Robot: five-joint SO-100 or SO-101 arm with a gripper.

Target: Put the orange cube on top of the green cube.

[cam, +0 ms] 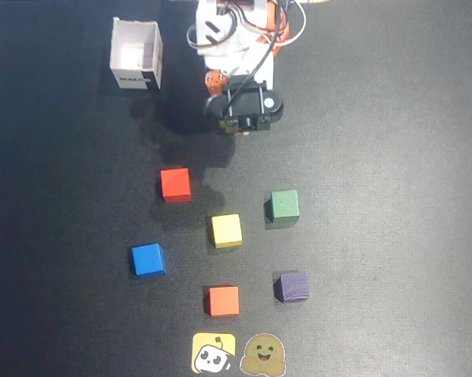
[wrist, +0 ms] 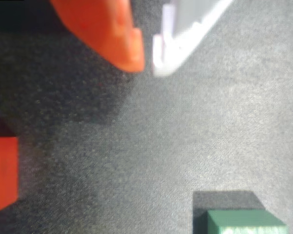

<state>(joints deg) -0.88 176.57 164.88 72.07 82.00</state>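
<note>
In the overhead view the orange cube [cam: 224,301] sits near the front edge, left of a purple cube. The green cube [cam: 283,205] lies further back and to the right, and its top also shows at the bottom right of the wrist view [wrist: 244,222]. My gripper [cam: 237,128] hangs at the back of the mat, well behind both cubes. In the wrist view the gripper [wrist: 148,64] points down at bare mat, its orange and white fingertips almost touching with nothing between them. The orange cube is out of the wrist view.
A red cube [cam: 175,184] lies left of the green one and shows at the wrist view's left edge [wrist: 2,173]. Yellow [cam: 225,231], blue [cam: 148,260] and purple [cam: 291,287] cubes lie around. A white open box [cam: 136,55] stands back left. Two stickers [cam: 237,354] lie in front.
</note>
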